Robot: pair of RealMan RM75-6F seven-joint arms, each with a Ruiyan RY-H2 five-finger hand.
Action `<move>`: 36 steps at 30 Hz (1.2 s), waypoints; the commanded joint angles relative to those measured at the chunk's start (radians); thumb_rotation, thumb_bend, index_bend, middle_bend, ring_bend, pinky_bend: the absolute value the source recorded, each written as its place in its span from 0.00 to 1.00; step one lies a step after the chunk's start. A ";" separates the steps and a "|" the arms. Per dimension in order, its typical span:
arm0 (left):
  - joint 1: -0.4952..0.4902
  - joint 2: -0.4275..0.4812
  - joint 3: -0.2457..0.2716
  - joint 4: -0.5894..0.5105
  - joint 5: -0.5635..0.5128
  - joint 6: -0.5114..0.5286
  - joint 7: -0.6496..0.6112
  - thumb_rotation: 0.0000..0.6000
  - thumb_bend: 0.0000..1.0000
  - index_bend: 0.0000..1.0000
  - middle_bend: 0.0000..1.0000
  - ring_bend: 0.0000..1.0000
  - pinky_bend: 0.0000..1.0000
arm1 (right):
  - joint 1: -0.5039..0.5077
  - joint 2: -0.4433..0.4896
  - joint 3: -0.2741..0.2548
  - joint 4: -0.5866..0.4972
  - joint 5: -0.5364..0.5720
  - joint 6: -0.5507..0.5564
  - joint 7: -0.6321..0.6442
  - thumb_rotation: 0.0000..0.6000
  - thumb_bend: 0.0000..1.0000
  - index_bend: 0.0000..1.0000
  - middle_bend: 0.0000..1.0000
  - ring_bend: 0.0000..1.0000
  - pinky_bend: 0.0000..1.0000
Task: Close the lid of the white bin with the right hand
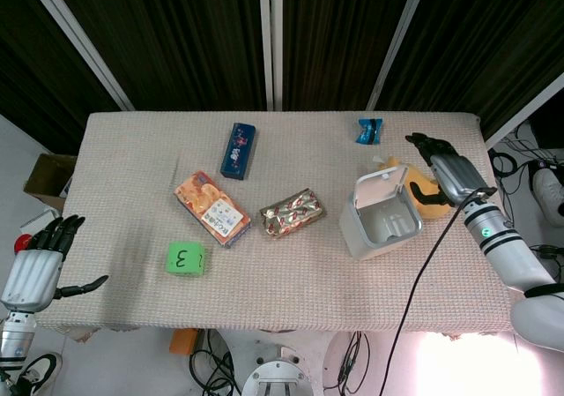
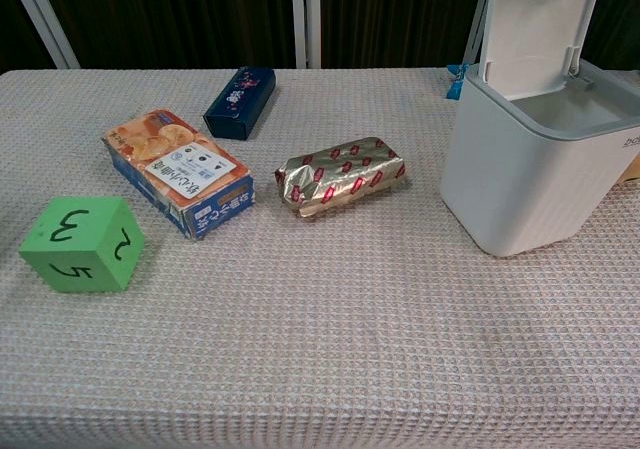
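The white bin (image 1: 381, 222) (image 2: 540, 169) stands at the right side of the table with its lid (image 1: 381, 187) (image 2: 540, 24) raised upright, the inside open. My right hand (image 1: 438, 165) is behind and to the right of the lid, close to it, with fingers spread and holding nothing; whether it touches the lid is unclear. It does not show in the chest view. My left hand (image 1: 40, 259) hangs off the table's left front corner, fingers apart and empty.
On the table lie a green cube (image 1: 185, 258) (image 2: 83, 244), an orange cracker box (image 1: 211, 207) (image 2: 178, 172), a foil-wrapped pack (image 1: 292, 212) (image 2: 342, 175), a dark blue box (image 1: 238, 150) (image 2: 240, 101) and a blue packet (image 1: 368, 130). An orange-yellow item (image 1: 429, 204) sits right of the bin.
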 commanded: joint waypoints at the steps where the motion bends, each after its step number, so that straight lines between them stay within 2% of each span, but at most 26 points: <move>1: 0.000 0.000 0.001 0.003 0.002 0.000 -0.001 0.37 0.00 0.06 0.08 0.06 0.22 | 0.002 -0.001 -0.005 -0.001 0.001 0.003 -0.005 1.00 0.44 0.00 0.01 0.00 0.00; 14: -0.002 -0.002 0.003 0.009 0.002 -0.009 -0.004 0.37 0.00 0.06 0.08 0.06 0.22 | -0.009 -0.017 -0.030 -0.003 -0.044 0.040 0.003 1.00 0.45 0.00 0.02 0.00 0.00; 17: -0.003 0.003 0.004 0.004 0.009 -0.008 -0.002 0.37 0.00 0.06 0.08 0.06 0.22 | -0.014 -0.016 -0.028 -0.003 -0.075 0.027 0.039 1.00 0.54 0.00 0.04 0.00 0.00; 23: -0.009 0.002 0.005 0.006 0.009 -0.018 -0.006 0.40 0.00 0.07 0.08 0.06 0.23 | -0.032 -0.013 -0.008 0.008 -0.160 -0.009 0.189 1.00 0.94 0.00 0.06 0.00 0.00; 24: -0.010 0.002 0.004 0.007 0.007 -0.021 -0.007 0.40 0.00 0.07 0.08 0.06 0.23 | -0.034 -0.013 -0.007 0.011 -0.172 -0.012 0.201 1.00 0.97 0.00 0.06 0.00 0.00; 26: -0.012 0.000 0.003 0.009 0.005 -0.024 -0.011 0.40 0.00 0.07 0.08 0.06 0.23 | -0.033 -0.015 -0.009 0.018 -0.196 -0.017 0.216 1.00 1.00 0.00 0.07 0.00 0.00; 36: -0.013 0.000 0.003 0.010 0.004 -0.025 -0.011 0.40 0.00 0.07 0.08 0.06 0.23 | -0.039 -0.022 -0.032 0.014 -0.249 0.001 0.208 1.00 1.00 0.00 0.21 0.00 0.00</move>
